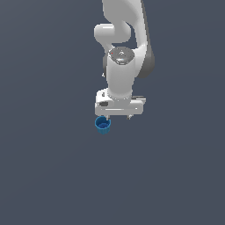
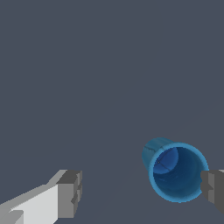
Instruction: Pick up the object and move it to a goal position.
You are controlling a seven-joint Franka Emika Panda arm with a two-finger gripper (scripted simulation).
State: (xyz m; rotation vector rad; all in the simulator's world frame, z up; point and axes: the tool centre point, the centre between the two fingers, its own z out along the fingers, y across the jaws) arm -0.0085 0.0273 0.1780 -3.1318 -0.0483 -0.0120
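The object is a small blue tapered cup (image 1: 103, 125) with ribbed sides. It stands on the dark grey floor with its hollow mouth up. In the exterior view it sits just under the left end of the white gripper (image 1: 119, 117). In the wrist view the cup (image 2: 177, 170) lies between the two grey fingertips, far off centre. It sits right against one fingertip (image 2: 213, 190) and far from the other (image 2: 70, 193). The gripper (image 2: 142, 192) is open wide and holds nothing.
The white arm (image 1: 121, 66) rises from the gripper toward the top of the exterior view. A plain dark grey floor (image 1: 52, 167) lies all around. No other objects show in either view.
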